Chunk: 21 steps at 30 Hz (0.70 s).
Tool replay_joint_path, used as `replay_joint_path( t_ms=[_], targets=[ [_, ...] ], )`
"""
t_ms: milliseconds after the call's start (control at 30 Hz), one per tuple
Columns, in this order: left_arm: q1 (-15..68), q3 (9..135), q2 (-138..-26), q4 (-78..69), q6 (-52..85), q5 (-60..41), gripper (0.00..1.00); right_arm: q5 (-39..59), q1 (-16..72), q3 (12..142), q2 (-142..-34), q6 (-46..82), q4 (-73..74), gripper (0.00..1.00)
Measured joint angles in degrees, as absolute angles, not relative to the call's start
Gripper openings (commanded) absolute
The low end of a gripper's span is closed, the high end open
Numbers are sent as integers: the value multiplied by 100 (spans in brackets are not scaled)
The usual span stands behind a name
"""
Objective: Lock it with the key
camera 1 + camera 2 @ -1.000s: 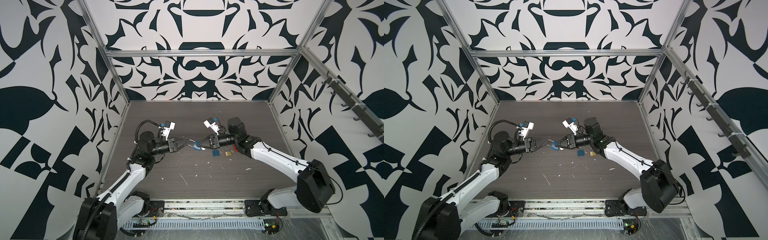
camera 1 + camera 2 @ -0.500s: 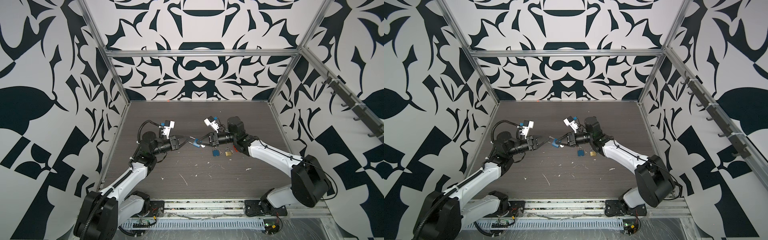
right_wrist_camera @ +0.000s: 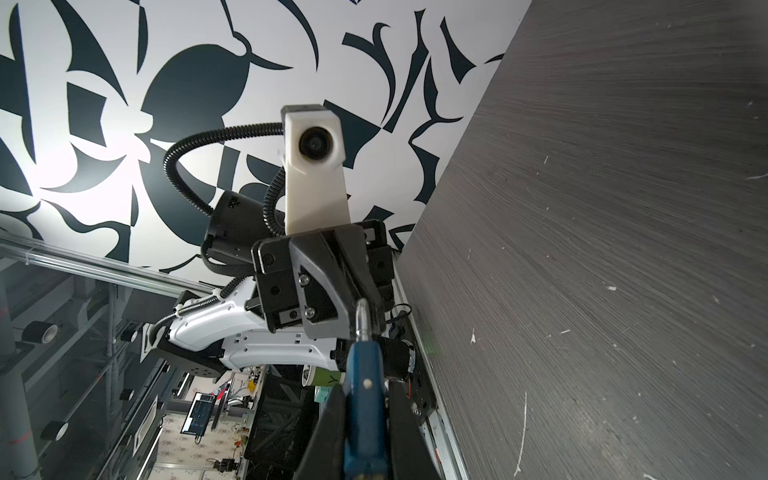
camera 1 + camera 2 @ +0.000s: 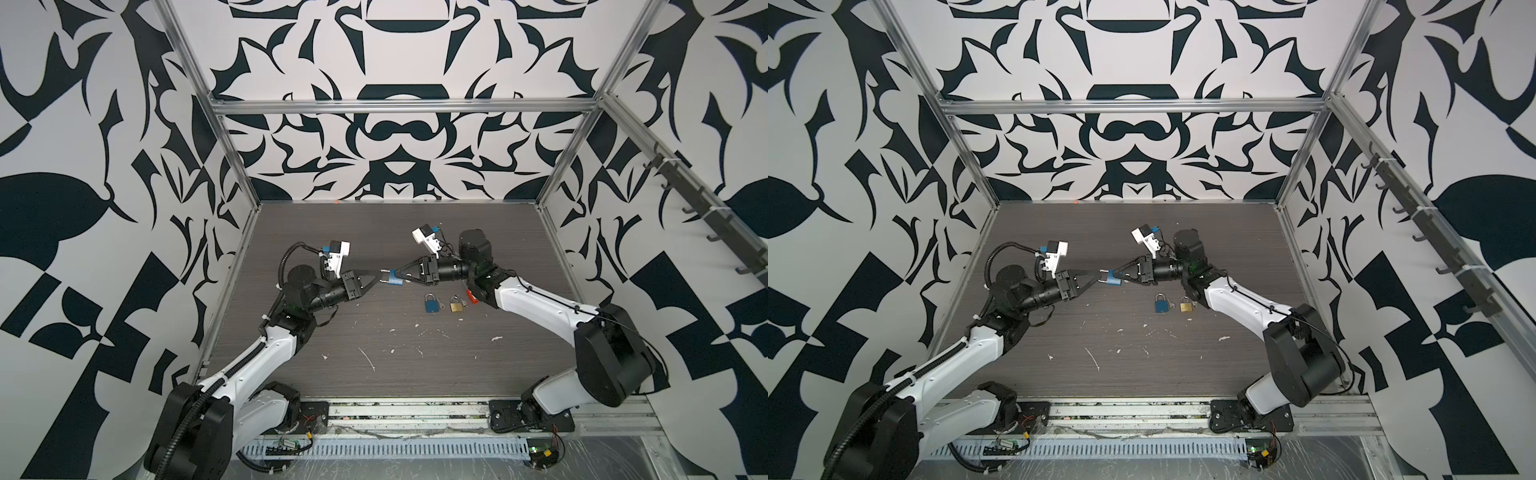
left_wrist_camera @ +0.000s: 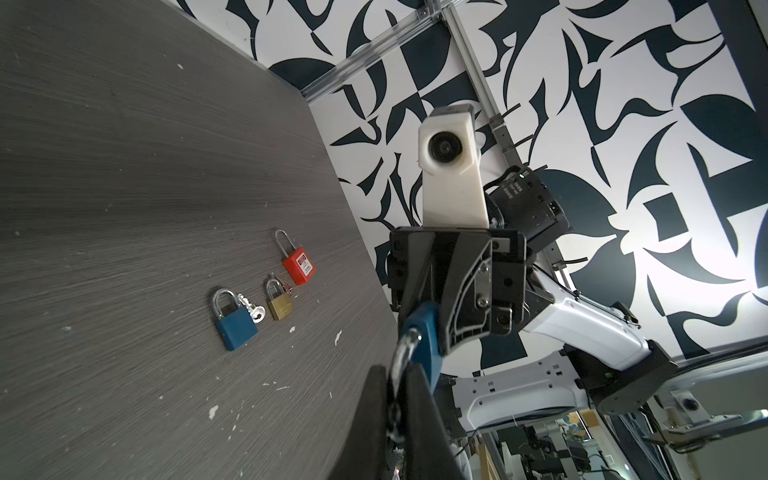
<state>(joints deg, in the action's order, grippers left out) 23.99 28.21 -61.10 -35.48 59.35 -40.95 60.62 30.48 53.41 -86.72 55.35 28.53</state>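
While the held blue padlock (image 4: pixel 395 281) hangs in the air above the middle of the surface (image 4: pixel 374 232), the left fingers (image 5: pixel 372 424) are clamped on its shackle (image 5: pixel 400 361) and the right fingers (image 3: pixel 409 440) on its body (image 3: pixel 365 407). To do this well, I judge, both arms should keep shackle and body in one line and press straight together, without twisting. A key shows in this lock. Counted: four padlocks, namely this one and, lying right of centre, a second blue padlock (image 4: pixel 432 306), a brass padlock (image 4: pixel 457 307) and a red padlock (image 5: pixel 299 266). One more silver key (image 5: pixel 254 312) is clear.
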Motion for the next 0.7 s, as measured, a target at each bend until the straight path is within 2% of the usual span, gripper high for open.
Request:
replay_joint_path(
  t_ms=[300,700],
  targets=[
    [2703,2668,-6036,-3446,6066,-4265,0,5699,3059,5354,-8879,5795,3629,0],
    [2397,2394,-5684,-3393,6136,-4174,0,5162,3146,4644,-8230,5850,3474,0]
  ],
)
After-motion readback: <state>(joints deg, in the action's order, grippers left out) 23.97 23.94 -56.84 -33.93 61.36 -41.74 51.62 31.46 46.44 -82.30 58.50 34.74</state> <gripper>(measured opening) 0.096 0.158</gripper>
